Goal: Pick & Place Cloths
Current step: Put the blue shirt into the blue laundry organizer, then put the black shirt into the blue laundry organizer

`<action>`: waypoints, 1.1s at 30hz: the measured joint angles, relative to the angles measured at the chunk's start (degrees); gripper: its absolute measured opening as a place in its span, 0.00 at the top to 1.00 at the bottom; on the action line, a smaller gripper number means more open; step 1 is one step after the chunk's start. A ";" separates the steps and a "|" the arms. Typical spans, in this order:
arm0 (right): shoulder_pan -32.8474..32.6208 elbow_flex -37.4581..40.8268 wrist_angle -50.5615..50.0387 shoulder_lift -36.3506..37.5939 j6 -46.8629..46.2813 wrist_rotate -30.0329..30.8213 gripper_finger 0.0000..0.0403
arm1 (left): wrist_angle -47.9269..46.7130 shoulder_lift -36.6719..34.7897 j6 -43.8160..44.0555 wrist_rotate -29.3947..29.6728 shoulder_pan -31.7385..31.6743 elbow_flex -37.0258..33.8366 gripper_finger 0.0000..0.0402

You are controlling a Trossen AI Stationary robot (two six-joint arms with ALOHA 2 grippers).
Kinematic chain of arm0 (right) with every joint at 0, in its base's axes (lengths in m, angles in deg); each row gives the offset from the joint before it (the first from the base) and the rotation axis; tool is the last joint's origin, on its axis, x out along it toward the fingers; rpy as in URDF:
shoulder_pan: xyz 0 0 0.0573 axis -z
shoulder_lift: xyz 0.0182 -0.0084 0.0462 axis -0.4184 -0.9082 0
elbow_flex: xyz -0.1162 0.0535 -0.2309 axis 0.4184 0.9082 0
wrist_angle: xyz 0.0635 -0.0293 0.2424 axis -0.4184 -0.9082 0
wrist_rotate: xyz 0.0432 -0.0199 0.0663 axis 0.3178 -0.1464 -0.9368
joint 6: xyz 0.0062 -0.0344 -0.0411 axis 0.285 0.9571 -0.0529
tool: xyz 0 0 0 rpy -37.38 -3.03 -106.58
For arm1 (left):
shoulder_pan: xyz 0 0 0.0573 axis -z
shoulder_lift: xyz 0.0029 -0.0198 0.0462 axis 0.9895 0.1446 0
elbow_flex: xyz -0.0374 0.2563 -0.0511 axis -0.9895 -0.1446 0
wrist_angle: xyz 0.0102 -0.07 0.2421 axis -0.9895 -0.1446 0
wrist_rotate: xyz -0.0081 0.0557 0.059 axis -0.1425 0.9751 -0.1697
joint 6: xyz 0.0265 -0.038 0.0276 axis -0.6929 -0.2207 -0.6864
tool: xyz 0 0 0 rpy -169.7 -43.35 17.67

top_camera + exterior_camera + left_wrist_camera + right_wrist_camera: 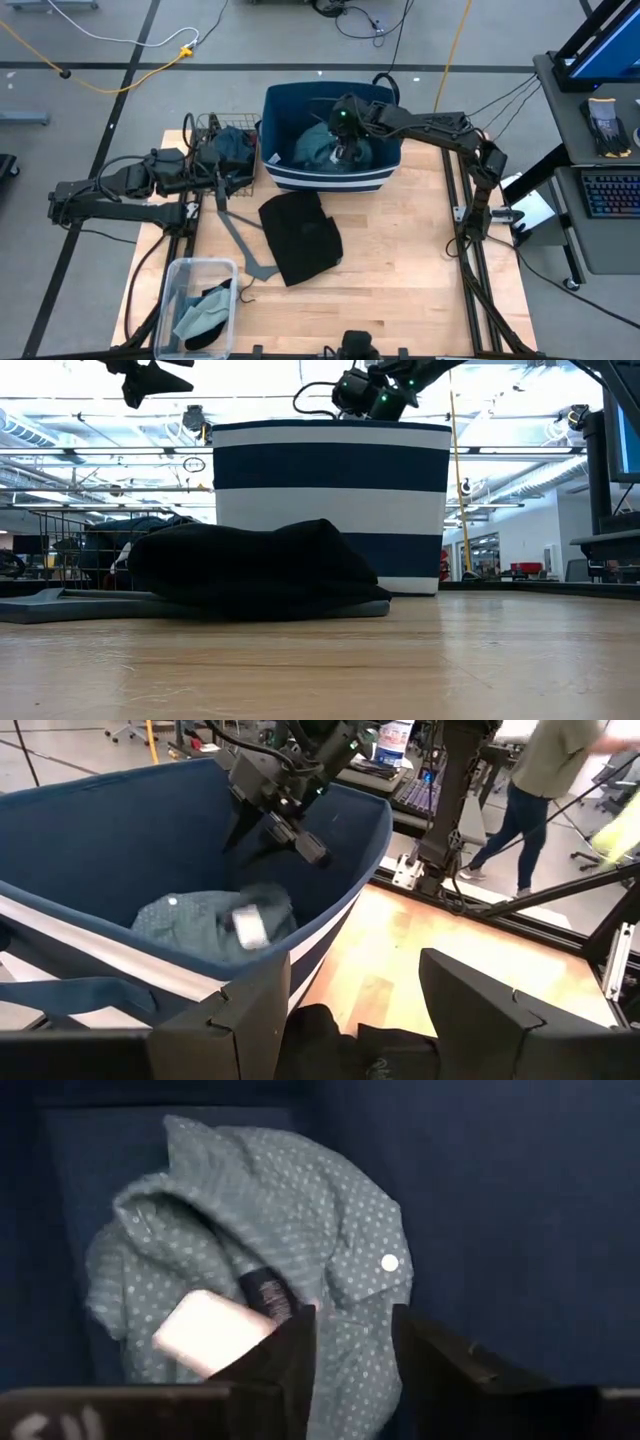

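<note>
A teal dotted cloth (325, 148) lies crumpled on the bottom of the navy-and-white striped basket (300, 178). My right gripper (268, 835) hangs open inside the basket, just above that cloth (270, 1220), fingers slanting down with nothing between them. On the table in front of the basket, a black cloth (300, 237) lies flat. My left gripper (355, 1010) stands open at the table's far left, above a wire basket (205, 128) that holds a dark teal cloth (236, 146). Pale green cloths (205, 312) lie in a clear bin.
A grey clothes hanger (238, 238) lies on the table left of the black cloth. The clear bin (180, 272) stands at the near left corner. Bare wood lies to the right of the black cloth. A person (545, 780) walks beyond the table.
</note>
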 joint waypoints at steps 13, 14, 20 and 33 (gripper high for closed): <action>-3.32 0.00 3.13 6.69 2.54 4.72 0.55 | 4.15 2.42 2.26 0.02 0.96 0.00 0.43; -3.97 0.00 3.87 7.96 2.62 4.69 0.56 | 5.50 3.43 1.99 0.06 1.55 0.01 0.43; -6.81 -0.03 4.54 17.51 -2.26 4.74 0.62 | 9.54 10.14 2.00 1.57 6.54 0.06 0.43; -12.27 0.00 -3.36 34.71 -10.15 4.50 0.95 | 2.40 25.01 -0.77 13.91 20.88 12.47 0.43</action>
